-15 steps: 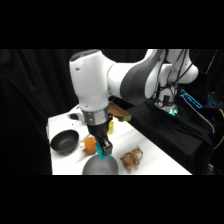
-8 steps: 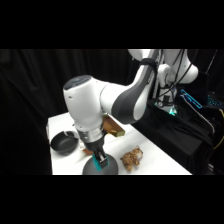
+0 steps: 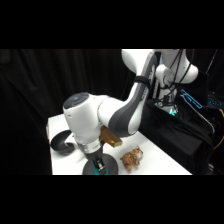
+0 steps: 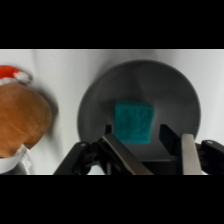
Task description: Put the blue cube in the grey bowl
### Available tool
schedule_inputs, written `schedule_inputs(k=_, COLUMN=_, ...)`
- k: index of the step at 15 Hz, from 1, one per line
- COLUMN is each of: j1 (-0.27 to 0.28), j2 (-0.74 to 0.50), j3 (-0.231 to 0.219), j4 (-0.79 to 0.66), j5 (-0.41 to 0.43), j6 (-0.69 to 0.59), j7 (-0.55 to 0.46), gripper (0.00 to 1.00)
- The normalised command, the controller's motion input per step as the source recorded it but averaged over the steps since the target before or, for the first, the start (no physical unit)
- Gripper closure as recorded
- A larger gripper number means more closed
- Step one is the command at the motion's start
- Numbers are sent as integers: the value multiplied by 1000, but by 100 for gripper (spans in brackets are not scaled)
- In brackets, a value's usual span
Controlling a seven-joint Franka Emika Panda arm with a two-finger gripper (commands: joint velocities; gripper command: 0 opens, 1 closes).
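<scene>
Gripper fingers stand apart at the bottom of the wrist view, one to each side of the blue cube, with a visible gap on both flanks, so nothing is clamped. Just beyond the fingertips the cube lies flat on the floor of the grey bowl, a little off the bowl's centre and well inside its rim. My reading is that the placing is done and the step in hand is the retreat: to do it well, lift straight up along the fingers' own line with the jaws kept wide, so neither finger brushes the cube or hooks the bowl's wall and drags it across the white table. Beside the bowl, at the wrist view's left, sits a brown rounded object with a red and white thing past it; both are near enough that a sideways swing should be avoided. From the side, the arm is bent low over the bowl at the table's front edge, with a brown lumpy item to one side and the black pan farther back.
</scene>
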Motion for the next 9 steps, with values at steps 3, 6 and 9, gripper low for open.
schedule_inputs(k=3, j1=58, j2=-20, j3=-55, j4=204, j5=20, j6=-272, j7=-48, gripper=0)
schedule_inputs(k=6, j1=40, j2=-179, j3=-33, j4=138, j5=26, j6=-391, j7=-80, gripper=0)
schedule_inputs(k=9, j1=17, j2=-308, j3=-8, j4=68, j5=30, j6=-452, j7=-130, gripper=0)
